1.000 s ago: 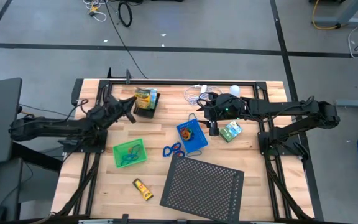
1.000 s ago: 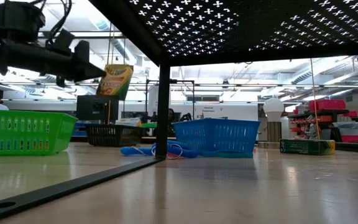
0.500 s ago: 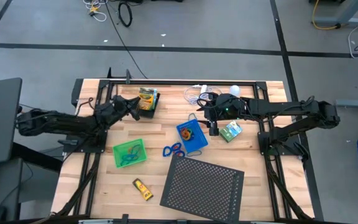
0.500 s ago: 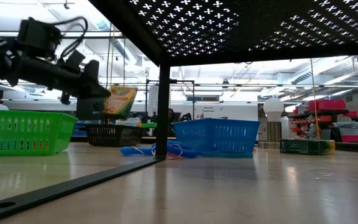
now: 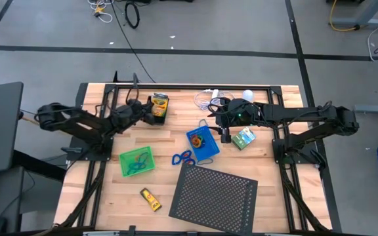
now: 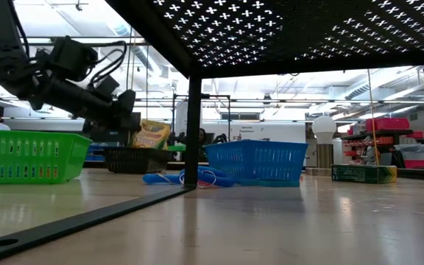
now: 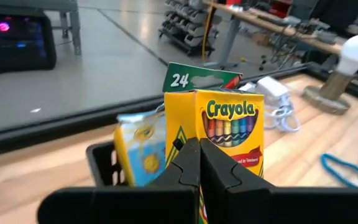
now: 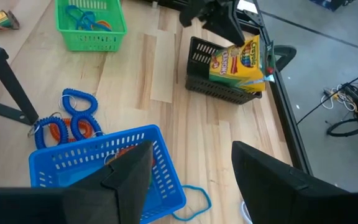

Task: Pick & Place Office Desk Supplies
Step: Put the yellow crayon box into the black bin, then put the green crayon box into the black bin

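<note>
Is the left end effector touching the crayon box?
Touching. In the left wrist view the left end effector is closed on the front edge of the crayon box, which stands in the black tray.

The blue tray [image 5: 202, 143] sits mid-surface [image 5: 169, 131]. Left of it and toward the far edge stands the black tray [image 5: 153, 113], with the crayon box [image 5: 155, 103] in it beside another small box [image 7: 143, 149]. Nearer and left of the blue tray is the green tray [image 5: 136, 161], loops inside. The loose loops [image 5: 183, 158] lie touching the blue tray's near-left corner. The perforated sheet [image 5: 214, 195] lies nearer still, the yellow tube [image 5: 151, 199] to its left. Right of the blue tray rests a small box [image 5: 244, 138].
</note>
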### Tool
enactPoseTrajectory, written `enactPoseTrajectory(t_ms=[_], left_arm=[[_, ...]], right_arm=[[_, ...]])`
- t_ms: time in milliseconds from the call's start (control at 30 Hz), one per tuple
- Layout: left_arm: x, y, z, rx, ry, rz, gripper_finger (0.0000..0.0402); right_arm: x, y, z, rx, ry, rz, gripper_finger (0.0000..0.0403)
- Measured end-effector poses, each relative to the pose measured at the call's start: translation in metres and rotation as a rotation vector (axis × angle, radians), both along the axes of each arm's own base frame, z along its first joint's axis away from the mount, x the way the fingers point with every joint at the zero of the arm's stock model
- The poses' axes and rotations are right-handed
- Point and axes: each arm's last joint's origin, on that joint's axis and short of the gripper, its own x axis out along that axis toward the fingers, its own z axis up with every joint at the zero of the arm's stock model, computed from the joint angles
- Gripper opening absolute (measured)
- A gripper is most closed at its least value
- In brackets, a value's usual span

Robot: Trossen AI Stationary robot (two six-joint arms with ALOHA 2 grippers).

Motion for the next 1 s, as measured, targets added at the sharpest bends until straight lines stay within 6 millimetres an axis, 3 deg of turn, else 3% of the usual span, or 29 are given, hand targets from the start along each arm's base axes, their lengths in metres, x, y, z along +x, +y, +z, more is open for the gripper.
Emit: enactPoseTrajectory(t_ms=[567, 1000], left_arm=[[-0.004, -0.001, -0.012, -0.076, 0.01, 0.06, 0.0012], [-0.001, -0.001, 0.0, 0.003, -0.071, 0.016, 0.014]], right_arm=[[0.0, 0.0, 0.0, 0.002, 0.0, -0.001, 0.0228], [0.0, 0.0, -0.001, 0.005, 0.007, -0.003, 0.0228]])
